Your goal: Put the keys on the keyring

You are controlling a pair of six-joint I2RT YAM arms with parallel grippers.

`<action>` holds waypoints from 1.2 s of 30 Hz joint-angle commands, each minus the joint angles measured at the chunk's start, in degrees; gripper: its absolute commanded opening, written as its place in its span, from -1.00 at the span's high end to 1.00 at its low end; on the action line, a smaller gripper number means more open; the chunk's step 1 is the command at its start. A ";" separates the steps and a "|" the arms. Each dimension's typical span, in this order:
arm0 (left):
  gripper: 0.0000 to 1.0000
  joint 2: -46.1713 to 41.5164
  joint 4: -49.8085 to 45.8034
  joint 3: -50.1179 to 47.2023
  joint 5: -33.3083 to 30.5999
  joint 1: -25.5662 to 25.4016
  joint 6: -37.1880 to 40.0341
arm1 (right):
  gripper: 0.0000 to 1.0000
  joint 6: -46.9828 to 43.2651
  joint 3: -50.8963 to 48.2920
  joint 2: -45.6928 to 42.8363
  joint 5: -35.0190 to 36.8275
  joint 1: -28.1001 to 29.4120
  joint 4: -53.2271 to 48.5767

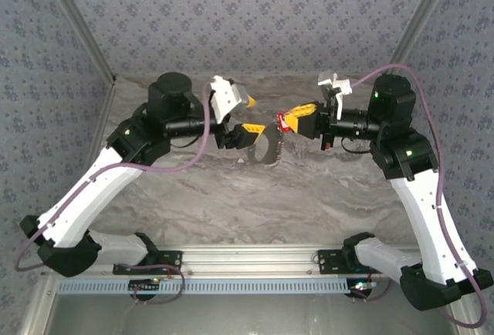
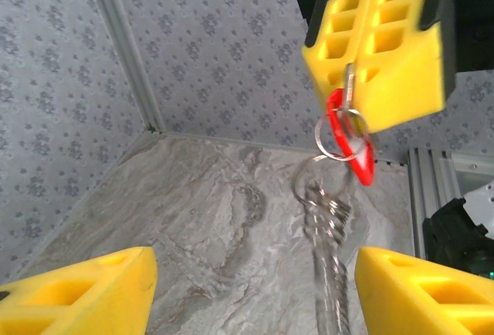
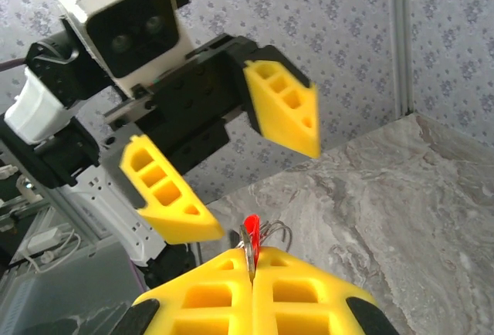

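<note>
Key [image 1: 283, 123], head seemingly toward left gripper [image 1: 258, 116]

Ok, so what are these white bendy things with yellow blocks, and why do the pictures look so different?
They are two robot arms, and the yellow blocks are their gripper fingers. One picture looks down from above; the other two come from a camera on each wrist. The right gripper is pinched shut on a tiny silver key with a red plastic head. A bunch of thin grey metal rings and chain dangles from it, above the grey marbled table. The left gripper is open beside it.
</note>
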 commanded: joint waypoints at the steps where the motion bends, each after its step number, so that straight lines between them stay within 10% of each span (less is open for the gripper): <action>1: -0.37 2.03 -3.61 4.20 5.13 0.58 3.73 | 1.00 -0.82 2.26 0.04 -3.47 -0.37 0.59; 14: -0.33 9.98 -5.25 11.09 18.08 0.75 6.34 | 1.00 0.17 2.21 1.08 -5.91 -0.11 3.34; 24: 0.32 10.95 -6.16 12.48 21.25 0.95 7.87 | 1.00 -2.79 2.30 2.31 -4.46 -0.43 0.89; 36: 0.46 7.73 -3.56 10.54 22.65 1.73 6.59 | 1.00 -3.85 1.51 2.52 -2.80 -1.98 0.02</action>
